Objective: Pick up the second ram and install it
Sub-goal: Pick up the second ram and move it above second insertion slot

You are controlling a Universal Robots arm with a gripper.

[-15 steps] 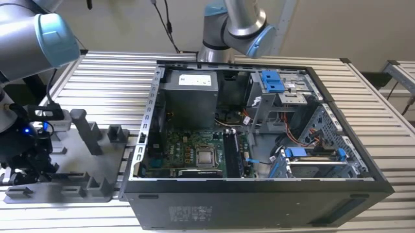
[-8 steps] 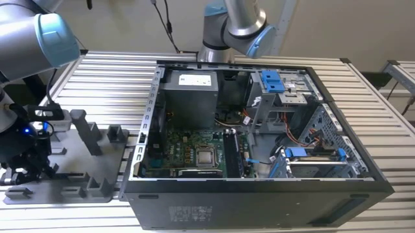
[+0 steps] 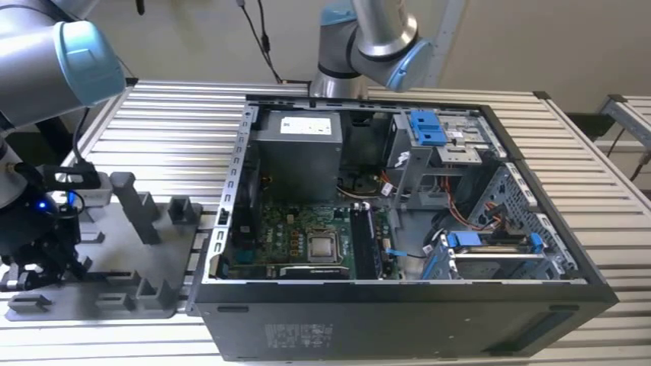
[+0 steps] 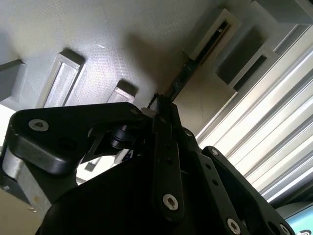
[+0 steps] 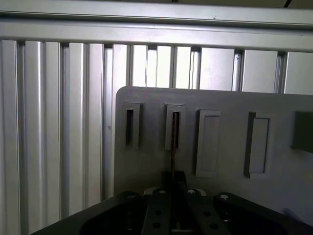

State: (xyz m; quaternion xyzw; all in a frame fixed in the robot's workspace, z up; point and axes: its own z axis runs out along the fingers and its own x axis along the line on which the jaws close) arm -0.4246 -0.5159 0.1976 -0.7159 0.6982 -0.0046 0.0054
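A robot arm's hand (image 3: 41, 258) works over the grey fixture tray (image 3: 152, 255) at the exterior view's left, beside an open computer case (image 3: 407, 316) on the slatted bench (image 3: 173, 107). In both wrist views the hand (image 4: 159, 105) (image 5: 173, 177) appears clenched on the second ram (image 4: 182, 78) (image 5: 173, 147). The stick is seen edge-on as a thin dark line running from the fingertips to a narrow slot in the tray (image 5: 146, 152). Its far edge has not yet cleared that slot. The step in hand looks to be drawing the stick from its holder. Doing this well likely means a straight pull in line with the slot, with the board upright and no twist, since a thin card would bind or flex against the slot walls. The motherboard (image 3: 295, 236) lies well apart, inside the case.
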